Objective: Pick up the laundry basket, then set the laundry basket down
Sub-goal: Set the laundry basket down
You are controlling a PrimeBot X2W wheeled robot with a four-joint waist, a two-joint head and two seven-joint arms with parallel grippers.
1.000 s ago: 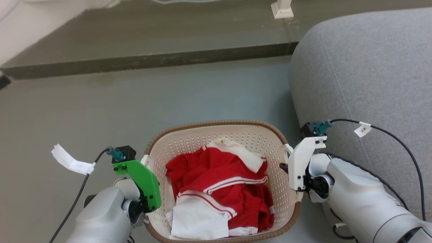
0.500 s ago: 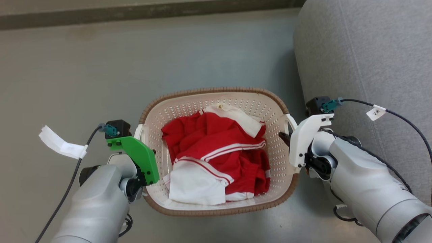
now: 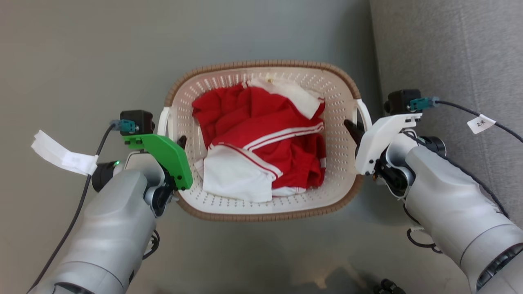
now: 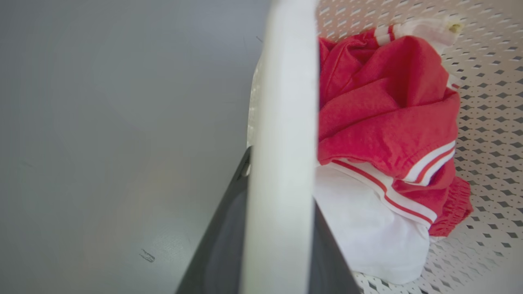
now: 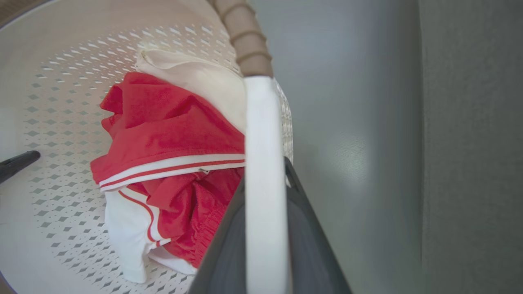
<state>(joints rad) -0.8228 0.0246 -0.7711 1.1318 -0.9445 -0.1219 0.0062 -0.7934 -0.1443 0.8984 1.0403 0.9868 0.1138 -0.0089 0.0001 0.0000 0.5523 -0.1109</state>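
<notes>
The laundry basket (image 3: 261,64), cream perforated plastic with a brown woven-look rim, sits in the middle of the head view with red and white clothes (image 3: 261,134) inside. My left gripper (image 3: 175,143) is shut on its white left handle (image 3: 163,120), one finger inside the basket wall. My right gripper (image 3: 354,127) is shut on the white right handle (image 3: 365,114). In the left wrist view the handle (image 4: 282,122) runs between my left gripper's (image 4: 282,175) dark fingers. In the right wrist view the handle (image 5: 263,134) runs the same way through my right gripper (image 5: 264,171). Whether the basket touches the floor I cannot tell.
A grey sofa (image 3: 449,61) stands close on the right, a short gap from my right arm. Grey floor (image 3: 81,61) spreads to the left and ahead. A white paper tag (image 3: 61,153) hangs on the left arm's cable. A small dark object (image 3: 386,286) lies at the bottom edge.
The head camera has tilted down, so the step and the far floor have left the picture. Basket and arms now look slightly larger. Both grippers have kept their hold on the handles.
</notes>
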